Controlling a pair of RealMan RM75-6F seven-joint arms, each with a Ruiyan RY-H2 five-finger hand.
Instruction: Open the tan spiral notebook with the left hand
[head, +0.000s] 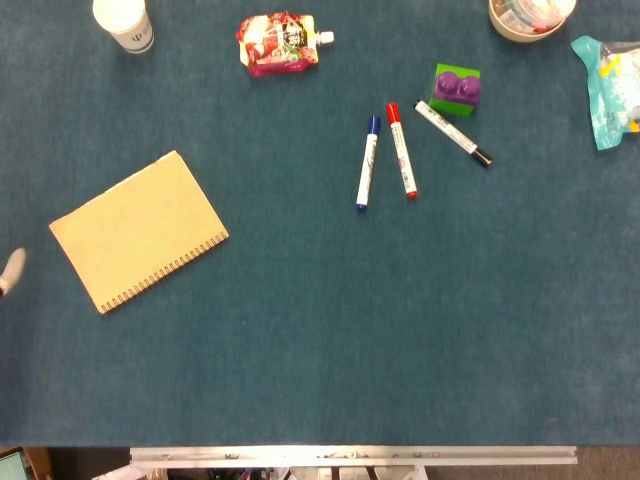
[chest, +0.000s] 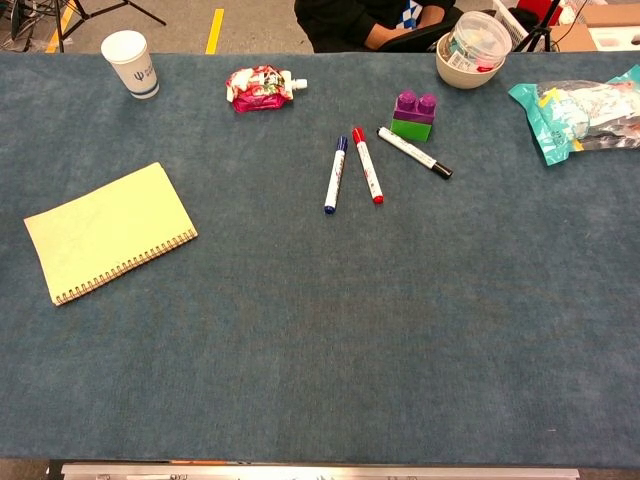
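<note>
Where print might be read, only a blue emblem on the white cup (head: 124, 22) at the far left corner, too small to make out; busy red print on the pouch (head: 279, 43) beside it, likewise unreadable. Small lettering along the marker barrels, illegible.

Closed and lying flat on the left part of the blue worktop (head: 330, 330): notebook (head: 138, 231), plain tan cover with no title or mark, wire spiral along its near right edge, turned at a slant so one corner points toward the far side. Paler, yellowish in the chest view. Nothing touching it.

At the left frame edge of the head view, just beside the notebook's near left corner but apart from it: a pale rounded tip of the left hand (head: 11, 270), blurred; cannot tell whether fingers apart or together. Right hand nowhere to be seen in either view.

Near the middle far side: blue marker (head: 368, 162), red marker (head: 402, 150) and black marker (head: 453, 133) lying close together, none touching. Just beyond them, purple-and-green block (head: 457, 89). At the far right, a tub (head: 530, 17) and a teal packet (head: 607, 90).
</note>
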